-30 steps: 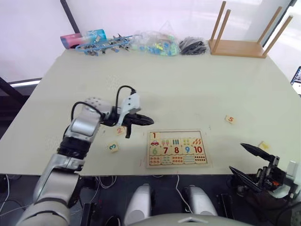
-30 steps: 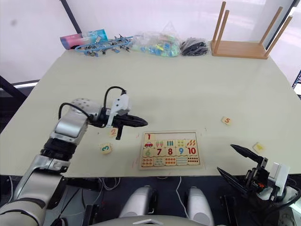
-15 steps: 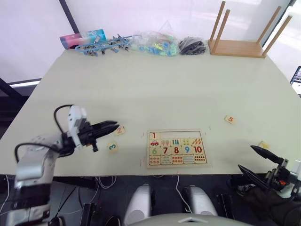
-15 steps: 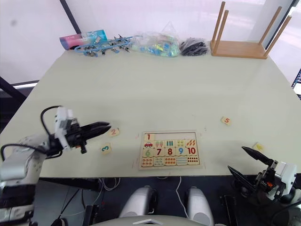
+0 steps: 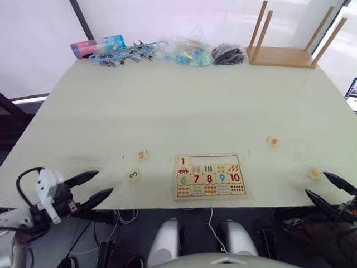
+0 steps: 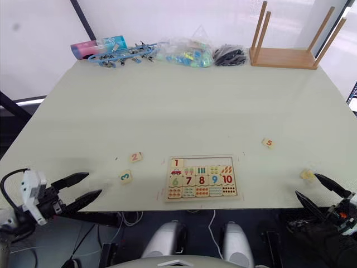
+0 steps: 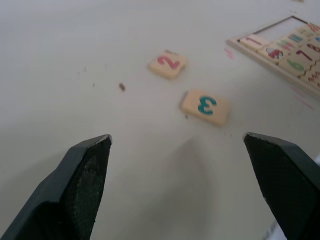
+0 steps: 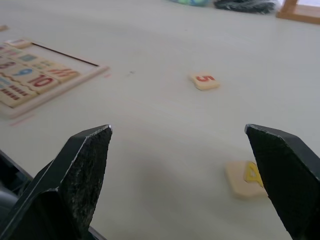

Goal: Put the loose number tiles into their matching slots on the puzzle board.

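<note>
The puzzle board (image 5: 210, 176) lies near the table's front edge, with the red 1 tile (image 5: 182, 161) seated in its top row. The other slots (image 5: 215, 159) of that row are bare. Left of the board lie the pink 2 tile (image 5: 142, 155) and the green 3 tile (image 5: 133, 174). The orange 5 tile (image 5: 272, 141) rests to the board's right, and the yellow 4 tile (image 5: 314, 174) lies by the front right edge. My left gripper (image 5: 102, 183) hangs open at the front left edge, short of the 3 tile (image 7: 205, 106). My right gripper (image 5: 316, 183) stands open just beside the 4 tile (image 8: 245, 179).
Along the table's far edge sit a pink-and-blue tube (image 5: 98, 44), a blue toy (image 5: 122, 54), a bag of coloured pieces (image 5: 184, 51), a black bundle (image 5: 228, 54) and an upturned wooden stool (image 5: 284, 53).
My left gripper has pulled back from over the 2 tile to the front left edge and opened. The 2 tile stayed in place. My right gripper has sunk lower at the front right.
</note>
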Robot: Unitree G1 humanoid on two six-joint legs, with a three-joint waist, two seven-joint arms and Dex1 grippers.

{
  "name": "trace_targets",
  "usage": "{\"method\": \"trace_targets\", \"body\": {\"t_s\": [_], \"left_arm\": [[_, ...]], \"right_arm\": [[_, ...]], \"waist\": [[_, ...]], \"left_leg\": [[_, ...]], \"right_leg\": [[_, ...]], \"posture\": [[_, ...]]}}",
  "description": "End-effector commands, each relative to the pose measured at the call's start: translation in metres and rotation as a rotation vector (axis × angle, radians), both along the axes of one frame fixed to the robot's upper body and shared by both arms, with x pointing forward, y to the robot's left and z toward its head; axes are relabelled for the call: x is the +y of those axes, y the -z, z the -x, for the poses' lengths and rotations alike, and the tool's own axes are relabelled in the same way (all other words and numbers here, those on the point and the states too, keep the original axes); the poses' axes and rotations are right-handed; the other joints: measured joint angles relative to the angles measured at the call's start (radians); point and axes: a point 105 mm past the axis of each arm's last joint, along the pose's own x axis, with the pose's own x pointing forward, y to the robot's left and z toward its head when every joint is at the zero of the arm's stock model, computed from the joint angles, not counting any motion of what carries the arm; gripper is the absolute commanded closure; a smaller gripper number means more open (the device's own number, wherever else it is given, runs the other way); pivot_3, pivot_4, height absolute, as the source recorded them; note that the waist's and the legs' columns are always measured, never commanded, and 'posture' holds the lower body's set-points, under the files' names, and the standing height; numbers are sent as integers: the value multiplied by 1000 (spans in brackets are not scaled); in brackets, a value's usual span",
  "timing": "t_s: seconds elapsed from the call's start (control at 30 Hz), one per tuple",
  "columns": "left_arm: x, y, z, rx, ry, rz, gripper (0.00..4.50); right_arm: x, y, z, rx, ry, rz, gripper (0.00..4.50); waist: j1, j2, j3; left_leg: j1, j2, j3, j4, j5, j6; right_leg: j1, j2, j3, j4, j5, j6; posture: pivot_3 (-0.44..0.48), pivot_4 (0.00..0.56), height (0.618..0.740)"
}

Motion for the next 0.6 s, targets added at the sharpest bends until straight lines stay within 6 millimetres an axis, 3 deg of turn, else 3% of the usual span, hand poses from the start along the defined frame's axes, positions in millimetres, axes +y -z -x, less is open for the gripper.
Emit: {"method": "trace_targets", "body": {"t_s": [0.03, 0.3, 0.6], "left_arm": [[2, -7, 4, -59, 24, -34, 37], [-1, -6, -1, -88, 81, -68, 37], [-2, -7, -6, -96, 111, -61, 37]], "right_arm": [[-16, -9, -1, -21, 41, 41, 0], [-28, -10, -2, -6, 86, 40, 0], [-23, -2, 6, 16, 75, 36, 0]], "waist": [[0, -1, 0], [-1, 0, -1], [-1, 0, -1]], "left_leg": [[0, 0, 0, 0, 0, 0], [0, 0, 1, 0, 2, 3], [0, 0, 1, 0, 2, 4]], "right_leg": [[0, 0, -2, 0, 0, 0], [0, 3, -8, 0, -2, 3], [0, 2, -10, 0, -2, 3]], "posture": [[0, 150, 740], [0, 150, 740], [0, 150, 740]]}}
